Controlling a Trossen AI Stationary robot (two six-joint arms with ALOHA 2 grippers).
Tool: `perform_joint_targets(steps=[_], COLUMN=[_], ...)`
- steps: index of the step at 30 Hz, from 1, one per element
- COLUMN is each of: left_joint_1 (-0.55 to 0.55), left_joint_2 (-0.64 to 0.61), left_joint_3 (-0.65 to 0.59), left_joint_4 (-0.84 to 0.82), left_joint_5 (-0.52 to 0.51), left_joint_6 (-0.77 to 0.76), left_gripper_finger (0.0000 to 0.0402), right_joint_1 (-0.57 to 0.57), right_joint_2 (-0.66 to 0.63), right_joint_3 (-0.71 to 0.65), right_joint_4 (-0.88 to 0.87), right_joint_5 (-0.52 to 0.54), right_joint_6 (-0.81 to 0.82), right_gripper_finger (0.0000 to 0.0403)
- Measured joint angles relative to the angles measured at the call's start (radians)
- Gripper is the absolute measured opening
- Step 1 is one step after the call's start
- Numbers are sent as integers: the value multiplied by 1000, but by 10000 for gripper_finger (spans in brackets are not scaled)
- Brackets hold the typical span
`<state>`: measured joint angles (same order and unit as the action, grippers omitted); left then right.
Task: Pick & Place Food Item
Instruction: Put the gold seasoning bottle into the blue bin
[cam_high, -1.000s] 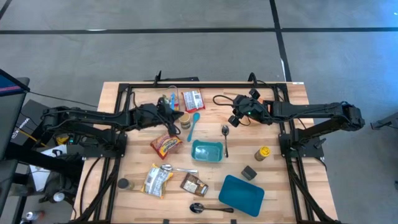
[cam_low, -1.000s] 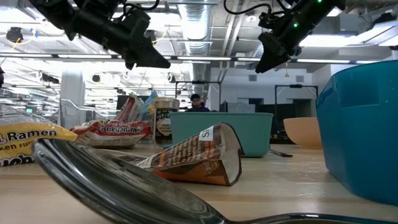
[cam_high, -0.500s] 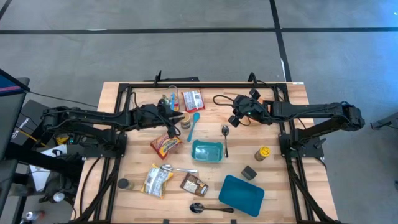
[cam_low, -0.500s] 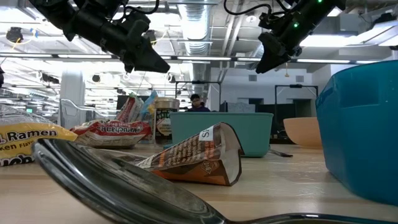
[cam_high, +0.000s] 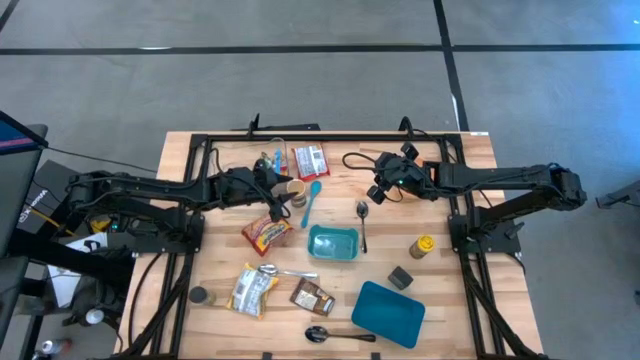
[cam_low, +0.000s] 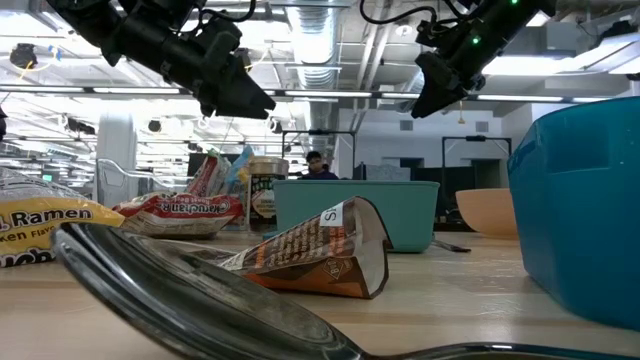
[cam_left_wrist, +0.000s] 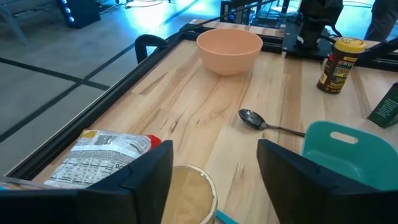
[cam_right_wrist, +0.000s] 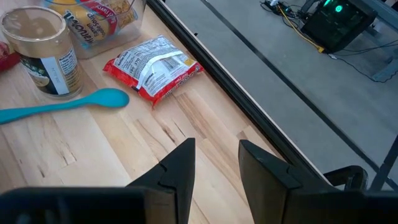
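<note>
Reading "Ramen" — yellow packet at table's edge.

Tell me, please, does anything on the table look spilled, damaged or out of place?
Nothing looks spilled or broken. The packets, such as the ramen packet, and the spoons lie scattered at different angles. The jar stands upright.

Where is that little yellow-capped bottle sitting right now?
From above, the yellow-capped bottle stands on the table's right side, by the right arm's base, with the small dark block just in front and the metal spoon to its left.
</note>
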<state>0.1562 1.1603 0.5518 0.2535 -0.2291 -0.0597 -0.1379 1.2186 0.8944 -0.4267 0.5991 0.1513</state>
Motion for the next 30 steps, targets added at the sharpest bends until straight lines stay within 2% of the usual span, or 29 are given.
perform_joint_targets(steps=[13,23,30], left_joint_1=[-53,-198,-236], left_joint_2=[0,0,0], left_joint_3=[0,0,0], left_joint_4=[-19,-82,-155], left_joint_5=[-9,-232,-326], left_joint_6=[-19,-6,-154], left_gripper_finger=[284,283,266], right_joint_1=[0,0,0], right_joint_2=[0,0,0], right_joint_3=[0,0,0], right_joint_4=[1,1,1], right_joint_5=[0,0,0], right_joint_6=[0,0,0], right_gripper_finger=[116,116,116])
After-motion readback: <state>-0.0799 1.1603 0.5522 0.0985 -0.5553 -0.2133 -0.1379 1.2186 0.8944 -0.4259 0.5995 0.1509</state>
